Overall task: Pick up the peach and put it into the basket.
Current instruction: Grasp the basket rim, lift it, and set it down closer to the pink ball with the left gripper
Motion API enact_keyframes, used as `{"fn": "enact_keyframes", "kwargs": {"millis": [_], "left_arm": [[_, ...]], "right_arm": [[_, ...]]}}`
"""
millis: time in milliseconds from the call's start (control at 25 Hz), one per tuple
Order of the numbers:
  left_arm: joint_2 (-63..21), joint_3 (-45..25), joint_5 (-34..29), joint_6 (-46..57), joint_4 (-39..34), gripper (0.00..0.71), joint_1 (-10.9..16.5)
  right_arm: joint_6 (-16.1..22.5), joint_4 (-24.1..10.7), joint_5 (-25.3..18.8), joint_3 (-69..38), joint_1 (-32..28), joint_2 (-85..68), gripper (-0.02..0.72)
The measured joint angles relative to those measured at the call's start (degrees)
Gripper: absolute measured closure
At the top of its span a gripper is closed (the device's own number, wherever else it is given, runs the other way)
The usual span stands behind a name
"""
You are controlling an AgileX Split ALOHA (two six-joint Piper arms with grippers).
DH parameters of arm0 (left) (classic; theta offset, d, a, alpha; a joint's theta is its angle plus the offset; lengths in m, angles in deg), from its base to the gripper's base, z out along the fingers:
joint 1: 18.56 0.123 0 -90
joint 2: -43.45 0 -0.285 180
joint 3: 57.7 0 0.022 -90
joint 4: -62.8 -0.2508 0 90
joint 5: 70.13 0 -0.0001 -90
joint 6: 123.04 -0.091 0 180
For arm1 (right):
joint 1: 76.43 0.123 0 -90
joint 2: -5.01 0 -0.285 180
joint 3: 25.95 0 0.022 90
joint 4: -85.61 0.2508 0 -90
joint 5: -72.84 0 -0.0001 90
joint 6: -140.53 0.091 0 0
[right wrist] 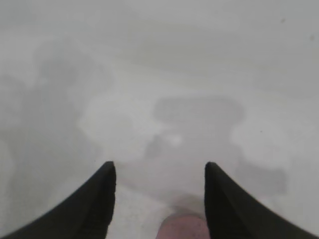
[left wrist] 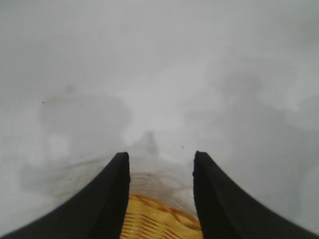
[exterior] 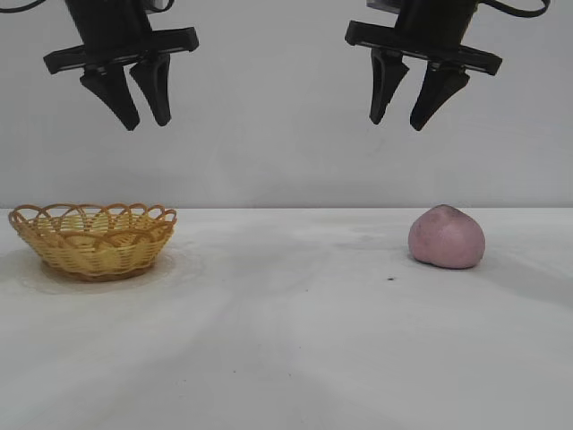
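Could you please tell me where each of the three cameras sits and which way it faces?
Exterior: level at table height, facing both raised arms; left gripper above the basket, right gripper above the peach.
Left wrist: looks down between its fingers at the basket.
Right wrist: looks down between its fingers at the peach.
Shared: the basket and the peach each show in the exterior view and one wrist view.

The left gripper (left wrist: pixel 160 172) is seen with its two black fingers (left wrist: pixel 107 199) parted. Between them, part of the yellow woven basket (left wrist: pixel 154 219) is framed, resting on the pale, faintly smudged worktop (left wrist: pixel 159 74) below.
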Motion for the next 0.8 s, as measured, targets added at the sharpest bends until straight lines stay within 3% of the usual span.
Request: {"fn": "enact_keyframes", "kwargs": {"millis": [280, 480, 800], "left_arm": [[0.0, 0.0, -0.11, 0.0, -0.78, 0.405, 0.0], [0.19, 0.0, -4.77, 2.11, -10.69, 0.405, 0.13], [3.9, 0.0, -12.79, -0.08, -13.86, 0.405, 4.46]], "right_arm": [[0.0, 0.0, -0.03, 0.0, 0.0, 0.0, 0.321], [0.0, 0.0, -0.36, 0.0, 0.0, 0.0, 0.321], [0.0, 0.0, -0.5, 0.0, 0.0, 0.0, 0.321]]}}
